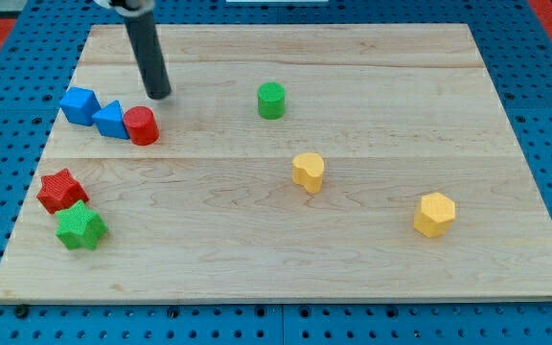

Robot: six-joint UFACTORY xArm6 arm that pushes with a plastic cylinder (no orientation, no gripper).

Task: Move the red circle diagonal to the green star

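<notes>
The red circle (143,126) stands at the view's left, touching a blue triangle (111,120) on its left. The green star (80,227) lies near the bottom left, touching a red star (61,191) just above it. My tip (159,95) is on the board just above and slightly right of the red circle, a small gap apart from it. The rod rises from the tip toward the view's top.
A blue cube (79,104) sits left of the blue triangle. A green cylinder (271,100) stands at top centre. A yellow heart-like block (308,172) is at the middle and a yellow hexagon (434,214) at the right. The wooden board (286,268) rests on a blue pegboard.
</notes>
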